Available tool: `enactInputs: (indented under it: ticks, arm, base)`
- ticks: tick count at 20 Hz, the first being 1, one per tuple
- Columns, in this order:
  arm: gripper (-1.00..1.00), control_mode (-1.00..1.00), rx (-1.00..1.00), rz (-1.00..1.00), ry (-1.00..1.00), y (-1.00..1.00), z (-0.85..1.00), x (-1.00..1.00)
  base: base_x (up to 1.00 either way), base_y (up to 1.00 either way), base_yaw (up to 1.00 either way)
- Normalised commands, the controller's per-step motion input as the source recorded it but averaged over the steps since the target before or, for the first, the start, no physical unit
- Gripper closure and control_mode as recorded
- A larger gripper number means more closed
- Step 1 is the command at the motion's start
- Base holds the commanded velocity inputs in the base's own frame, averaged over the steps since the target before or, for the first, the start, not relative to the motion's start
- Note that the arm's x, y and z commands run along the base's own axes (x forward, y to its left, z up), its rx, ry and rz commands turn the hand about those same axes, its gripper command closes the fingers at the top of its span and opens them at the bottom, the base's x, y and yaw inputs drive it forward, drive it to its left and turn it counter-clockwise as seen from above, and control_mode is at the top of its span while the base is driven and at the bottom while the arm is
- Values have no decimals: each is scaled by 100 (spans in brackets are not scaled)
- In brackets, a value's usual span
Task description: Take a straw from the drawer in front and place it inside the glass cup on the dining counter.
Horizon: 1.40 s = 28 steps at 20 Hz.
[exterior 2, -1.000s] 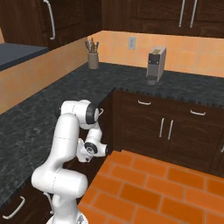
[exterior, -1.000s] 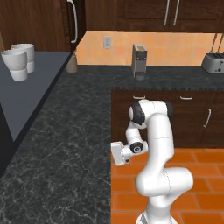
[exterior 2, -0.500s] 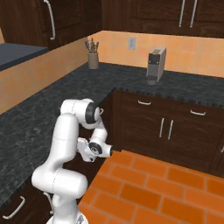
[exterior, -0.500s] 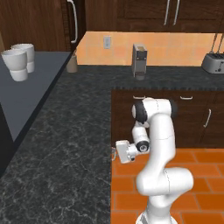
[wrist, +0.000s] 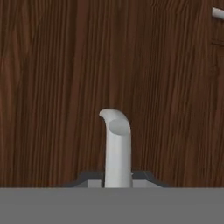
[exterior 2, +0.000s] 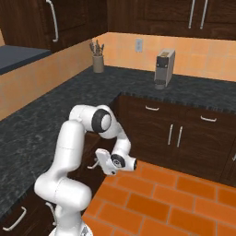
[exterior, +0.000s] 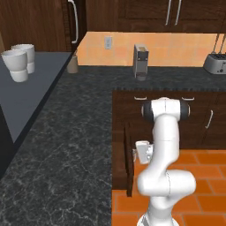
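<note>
Up close, my gripper (wrist: 117, 181) is clamped on the drawer (wrist: 65, 87) handle (wrist: 116, 144); from behind, my arm folds low toward the drawer front.

A home kitchen: dark wood cabinets (exterior 2: 184, 133) with silver handles run under a black speckled bench (exterior: 66, 145), a coffee machine (exterior: 141, 61) and toaster (exterior: 215, 64) stand by the orange backsplash (exterior 2: 203, 57), white cups (exterior: 18, 62) nearby, and orange tile floor (exterior 2: 166, 203).
</note>
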Motion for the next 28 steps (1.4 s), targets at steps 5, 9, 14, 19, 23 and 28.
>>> enactInputs:
  ticks: [5,9,14,19,23,28]
  arm:
    - [100,-100,0,-6,0,-100,3,-11]
    - [100,-100,0,-7,0,-100,0,-5]
    - [100,-100,0,-5,0,-100,0,-1]
    - [-100,-100,0,-2,0,-100,0,0]
    - [-100,-100,-11,0,0,-51,-1,0]
    - [-100,-100,-22,0,0,-2,41,0]
  base:
    - [0,0,0]
    - [0,0,0]
    - [0,0,0]
    - [0,0,0]
    - [0,0,0]
    - [0,0,0]
